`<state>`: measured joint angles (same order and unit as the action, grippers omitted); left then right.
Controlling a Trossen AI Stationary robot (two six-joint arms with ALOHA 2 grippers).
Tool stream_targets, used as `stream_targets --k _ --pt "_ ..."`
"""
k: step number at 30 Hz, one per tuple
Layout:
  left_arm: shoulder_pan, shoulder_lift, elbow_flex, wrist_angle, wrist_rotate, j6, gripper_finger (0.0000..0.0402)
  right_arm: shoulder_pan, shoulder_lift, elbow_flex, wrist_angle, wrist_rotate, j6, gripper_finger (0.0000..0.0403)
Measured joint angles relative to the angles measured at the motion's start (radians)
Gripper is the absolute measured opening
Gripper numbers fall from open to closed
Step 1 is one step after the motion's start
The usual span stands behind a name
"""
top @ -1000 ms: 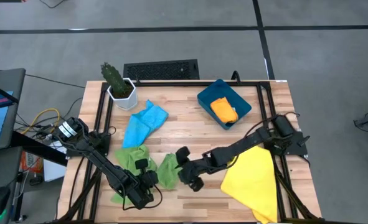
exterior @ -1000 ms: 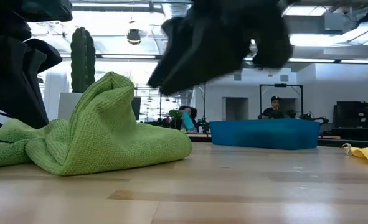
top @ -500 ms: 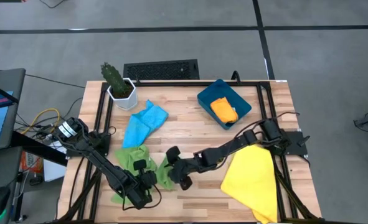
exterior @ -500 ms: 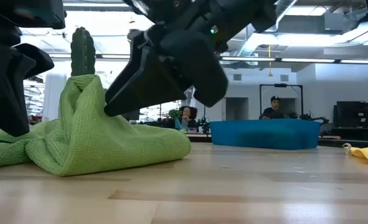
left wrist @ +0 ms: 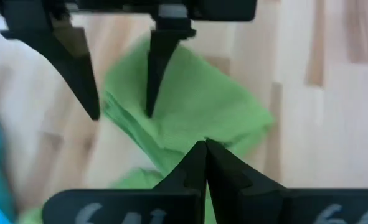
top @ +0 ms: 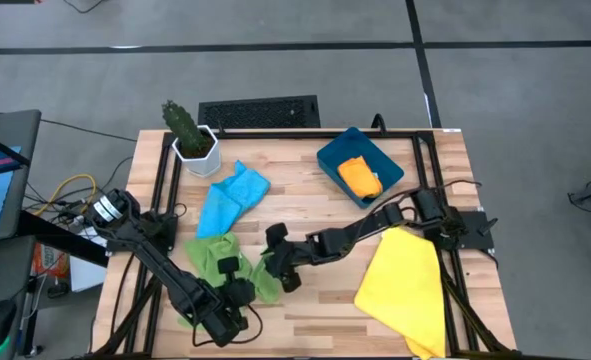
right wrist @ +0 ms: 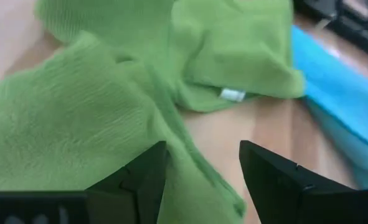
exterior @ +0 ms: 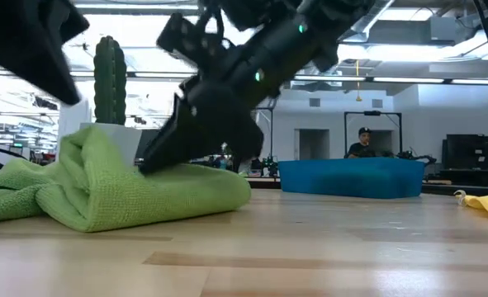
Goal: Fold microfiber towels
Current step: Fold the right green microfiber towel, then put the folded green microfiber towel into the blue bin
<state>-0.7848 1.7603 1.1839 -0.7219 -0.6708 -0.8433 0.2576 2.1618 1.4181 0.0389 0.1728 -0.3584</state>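
Wooden slats make up your table [top: 305, 190], which fills the middle of the overhead frame, with grey floor around it. At lower left of centre lie two green towels: one crumpled green towel [top: 207, 255] towards the left, and a second green towel [top: 267, 278] just to its right, the two touching. Your right gripper [top: 278, 266] reaches in from the right edge of the frame and sits over the second green towel, its fingers spread wide; in the right wrist view both dark fingers [right wrist: 140, 177] straddle green cloth, not yet pinching it. In the low view that gripper [exterior: 157, 161] angles down from upper right onto the green heap [exterior: 103, 186].

Your left gripper [top: 237, 292] reaches down and to the right from the left side of the table and sits at the lower edge of the green towels. Its fingers [left wrist: 193, 168] are pressed together with nothing seen between them, hovering above green cloth.

Above the green towels, left of centre, lies the light blue towel [top: 230, 195]. The bright yellow towel [top: 405, 285] is spread at lower right. The orange towel [top: 359, 177] rests inside a dark teal bin [top: 330, 160] at upper right of centre. A potted cactus [top: 187, 132] stands at the upper left corner of the table.
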Motion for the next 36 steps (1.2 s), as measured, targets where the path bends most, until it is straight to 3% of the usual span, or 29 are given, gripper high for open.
stream_targets --k 7,9,13,20,29,36 --pt "0.012 0.0 0.0 0.104 -0.198 0.152 0.0 0.001 -0.086 0.0 -0.125 0.012 0.065 0.0226" --pt "0.025 0.001 -0.002 0.2 -0.196 0.245 0.0 0.002 -0.111 0.0 -0.177 0.012 0.097 0.0226" --pt "0.053 0.008 -0.049 0.355 -0.093 0.373 0.0 0.014 -0.12 0.0 -0.252 0.009 0.161 0.0226" --pt "0.064 0.008 -0.192 0.453 0.01 0.265 0.0 0.039 -0.128 0.0 -0.299 0.013 0.284 0.0226" --pt "0.045 0.009 -0.263 0.449 0.004 0.15 0.0 -0.01 -0.128 0.0 -0.373 0.013 0.622 0.0226" --pt "0.045 0.009 -0.294 0.451 0.011 0.113 0.0 -0.053 -0.107 0.002 -0.385 -0.04 0.714 0.0254"
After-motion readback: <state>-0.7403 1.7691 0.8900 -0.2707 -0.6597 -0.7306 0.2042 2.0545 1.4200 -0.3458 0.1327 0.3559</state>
